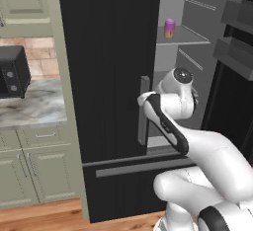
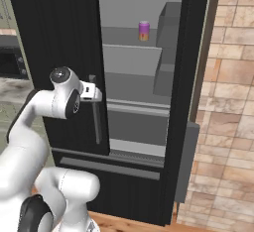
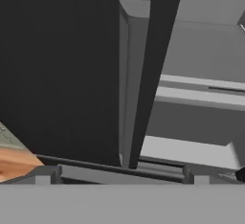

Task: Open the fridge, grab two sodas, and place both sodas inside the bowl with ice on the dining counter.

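In the left base view, the fridge (image 1: 108, 77) is seen with its left door shut and its right door (image 1: 237, 42) swung open, so the grey shelved interior is exposed. The purple-to-orange soda (image 1: 169, 28) is stood upright on an upper shelf (image 1: 185, 38), at about one o'clock from the arm's wrist and well apart from it. The wrist is held just beside the grey handle (image 1: 144, 109) of the shut left door. A black microwave (image 1: 12, 72) is placed at nine o'clock on a marble desk (image 1: 34, 106), with sage cabinets (image 1: 29, 175) below.

In the right base view, the same soda (image 2: 144, 30) is seen on the upper shelf (image 2: 131, 46), at roughly one o'clock from the claw (image 2: 94, 91) and well above it. The claw is held against the inner edge of the shut left door, near the top of its handle (image 2: 97, 119); whether the handle is touched cannot be told. The open right door (image 2: 191, 102) is seen edge-on at three o'clock, before a brick wall (image 2: 228, 102).

In the hand view, the handle (image 3: 131, 84) is seen running from twelve to six o'clock at centre, with grey shelves (image 3: 201, 96) at three o'clock. The claw is spread fully apart and nothing is gripped.
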